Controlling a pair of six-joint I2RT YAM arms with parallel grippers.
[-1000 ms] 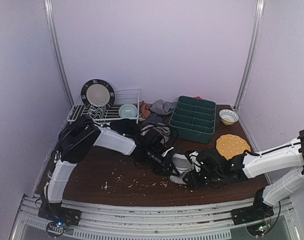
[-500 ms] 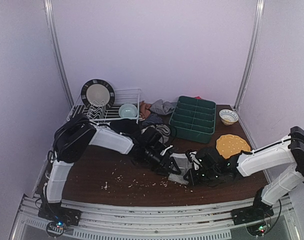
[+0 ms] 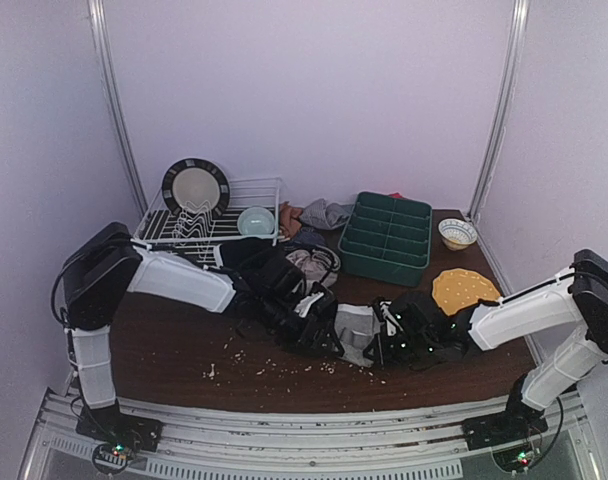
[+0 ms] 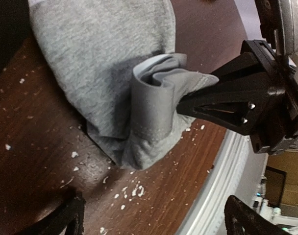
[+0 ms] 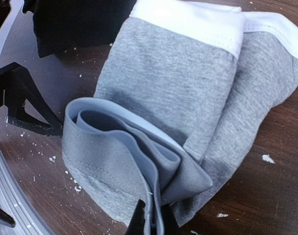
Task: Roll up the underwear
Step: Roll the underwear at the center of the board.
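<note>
A light grey underwear (image 3: 356, 322) with a white waistband (image 5: 188, 22) lies on the brown table between the two arms. Its near end is curled into a loose roll (image 5: 119, 152). My right gripper (image 5: 156, 223) is shut on that rolled end, and its black fingers (image 4: 212, 100) show pinching the fold in the left wrist view. The left gripper (image 4: 156, 218) stands wide open just beside the roll and holds nothing; one of its fingers (image 5: 21, 103) shows at the left of the right wrist view. Several more underwear (image 3: 322, 213) lie heaped at the back.
A black garment (image 5: 75, 24) lies just beyond the grey one. A white dish rack (image 3: 249, 190) with a plate (image 3: 195, 187) and a bowl (image 3: 255, 221) stands back left. A green compartment tray (image 3: 386, 237), a small bowl (image 3: 457, 233) and a yellow round mat (image 3: 465, 291) sit right. Crumbs (image 3: 274, 365) dot the table.
The left gripper has opened and let go of the grey cloth. The right gripper is in about the same place, shut on the rolled end.
</note>
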